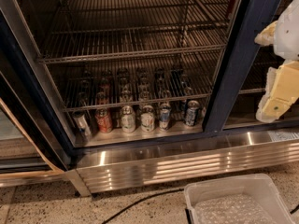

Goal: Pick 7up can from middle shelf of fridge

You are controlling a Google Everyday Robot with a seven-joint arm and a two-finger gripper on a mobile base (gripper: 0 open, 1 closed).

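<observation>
7up can [147, 118] stands upright on the shelf [140, 137], the flat shiny level at the bottom of the open fridge [233, 69] compartment, in the front row. We read its print only as a greenish smear on pale metal. The pale can [128, 119] just left of it looks much the same, so we cannot be fully sure which is which. Further left stand a red can [103, 120] and a silvery can [82, 123] that leans in shadow by the side wall. To the right are two blue-and-white cans [164, 115] [191, 113]. Behind the row, darker can shapes blur under the lowest rack [135, 101]; we cannot tell real cans from reflections there.

Our gripper [264, 73] hangs at the right edge, outside the compartment, in front of the navy post and well apart from the cans. Its cream fingers [278, 94] stand apart with nothing between them, though the frame edge cuts off the rest of it.

Below the ribbed steel base, a clear bin [196, 195] is cut off at the bottom, and a black cable [140, 202] crosses the floor. A door at the left is mostly out of frame.
</observation>
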